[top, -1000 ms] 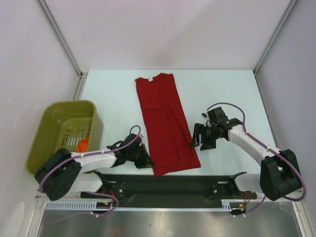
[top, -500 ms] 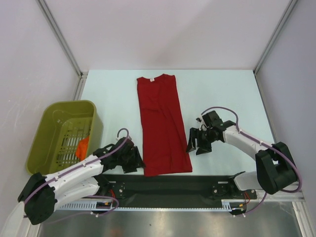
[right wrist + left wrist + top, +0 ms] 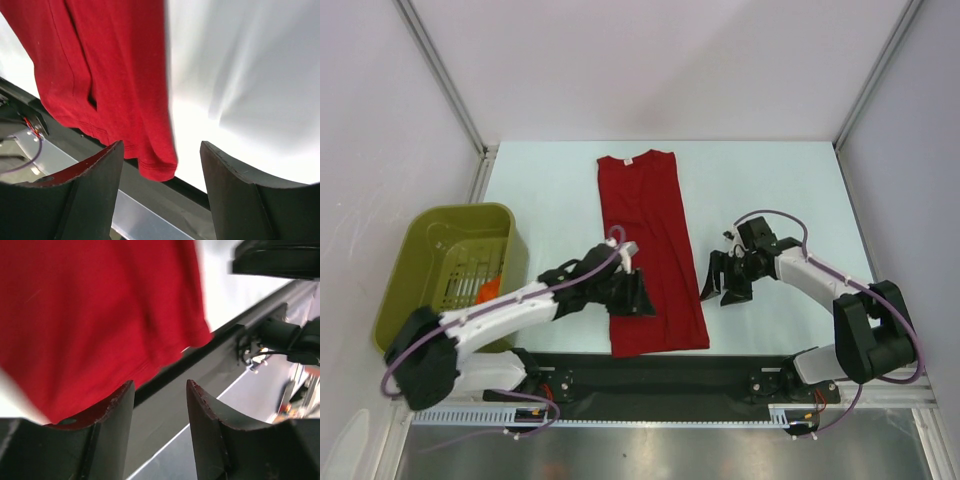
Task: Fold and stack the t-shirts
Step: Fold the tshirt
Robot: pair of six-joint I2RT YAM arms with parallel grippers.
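Above the table (image 3: 540, 190), left pincer (image 3: 646, 298) overhangs the t-shirt (image 3: 645, 210), right pincer (image 3: 719, 294) flanks it (both agape, empty).

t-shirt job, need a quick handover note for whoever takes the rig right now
Left gripper: open, empty, over the near left part of the t-shirt.
Right gripper: open, empty, just off its right edge.
T-shirt: long narrow strip mid-table, collar far, hem near.
Done: lengthwise folds.
To do: fold crosswise, stack.
Olive basket at left holds an orange-red item, unclear what.
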